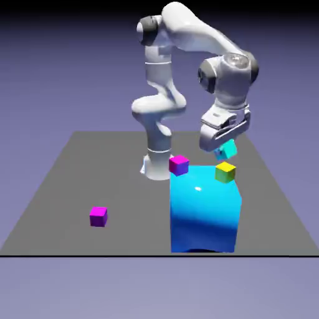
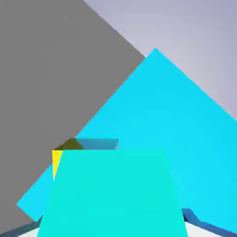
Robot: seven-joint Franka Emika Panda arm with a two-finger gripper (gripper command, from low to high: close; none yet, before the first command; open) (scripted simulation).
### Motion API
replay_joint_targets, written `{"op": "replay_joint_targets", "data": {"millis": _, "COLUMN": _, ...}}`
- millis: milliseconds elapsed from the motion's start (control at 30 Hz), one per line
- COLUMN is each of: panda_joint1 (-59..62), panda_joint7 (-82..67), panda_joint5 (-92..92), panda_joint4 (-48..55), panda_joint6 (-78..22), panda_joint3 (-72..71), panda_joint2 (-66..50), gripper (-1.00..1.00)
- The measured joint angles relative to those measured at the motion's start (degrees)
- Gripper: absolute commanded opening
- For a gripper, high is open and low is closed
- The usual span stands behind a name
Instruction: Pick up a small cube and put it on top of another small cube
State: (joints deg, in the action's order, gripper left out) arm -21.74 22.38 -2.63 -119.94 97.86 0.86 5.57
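Observation:
In the exterior view my gripper (image 1: 222, 148) is shut on the small teal cube (image 1: 228, 149), which hangs tilted just above and slightly behind the yellow small cube (image 1: 225, 171). The yellow cube rests on the top of the big blue block (image 1: 205, 215), near its right rear corner. The lower middle of the hand view is filled by the teal cube (image 2: 109, 194), which hides my fingertips. Only a sliver of the yellow cube (image 2: 56, 162) peeks out at its upper left, over the blue block's top (image 2: 162, 111).
One magenta cube (image 1: 179, 164) sits on the blue block's left rear corner. A second magenta cube (image 1: 98, 216) lies on the grey table (image 1: 75, 180) toward the exterior view's left. The arm's base (image 1: 156, 165) stands behind the block.

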Motion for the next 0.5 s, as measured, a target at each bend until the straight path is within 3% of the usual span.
{"op": "replay_joint_targets", "data": {"millis": 200, "panda_joint1": 7.1, "panda_joint7": -2.5, "panda_joint5": -10.8, "panda_joint4": -2.7, "panda_joint6": -13.0, "panda_joint3": -6.0, "panda_joint2": 3.1, "gripper": -1.00}}
{"op": "replay_joint_targets", "data": {"millis": 400, "panda_joint1": 7.8, "panda_joint7": -1.6, "panda_joint5": -11.7, "panda_joint4": -13.1, "panda_joint6": -3.4, "panda_joint3": -5.0, "panda_joint2": 4.0, "gripper": -1.00}}
{"op": "replay_joint_targets", "data": {"millis": 433, "panda_joint1": 7.8, "panda_joint7": -1.6, "panda_joint5": -11.7, "panda_joint4": -13.1, "panda_joint6": -3.4, "panda_joint3": -5.0, "panda_joint2": 4.0, "gripper": 1.00}}
{"op": "replay_joint_targets", "data": {"millis": 500, "panda_joint1": 7.8, "panda_joint7": -1.6, "panda_joint5": -11.8, "panda_joint4": -13.1, "panda_joint6": -3.4, "panda_joint3": -5.0, "panda_joint2": 4.0, "gripper": 1.00}}
